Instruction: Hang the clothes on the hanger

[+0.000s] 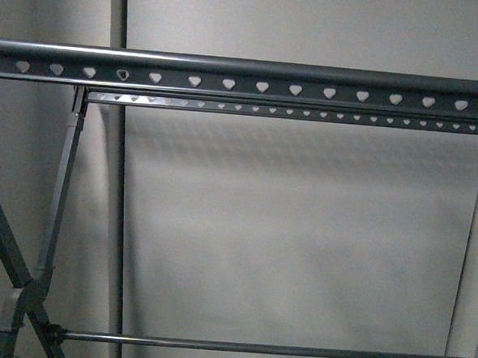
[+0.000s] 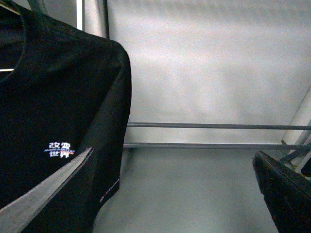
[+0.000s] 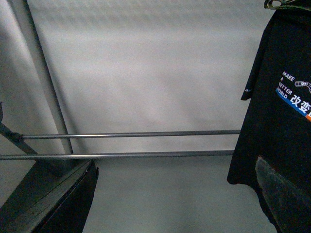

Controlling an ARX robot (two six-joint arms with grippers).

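The grey metal hanger fills the front view: its near top rail (image 1: 245,74) has a row of heart-shaped holes, with a second rail (image 1: 308,113) behind it. A sliver of black clothing shows at the right edge, and no gripper shows there. In the left wrist view a black T-shirt (image 2: 53,97) with small white lettering hangs beside one finger (image 2: 43,189). My left gripper (image 2: 174,160) is open and empty. In the right wrist view a black T-shirt (image 3: 279,121) with white lettering and an orange-and-blue print hangs beside my open, empty right gripper (image 3: 175,167). I cannot tell whether both views show one shirt.
Crossed legs (image 1: 21,287) stand at the rack's left, and a thin lower bar (image 1: 261,348) runs across. A white wall lies behind, with an upright pipe (image 1: 113,179). The lower bars also show in the left wrist view (image 2: 218,126) and the right wrist view (image 3: 131,133).
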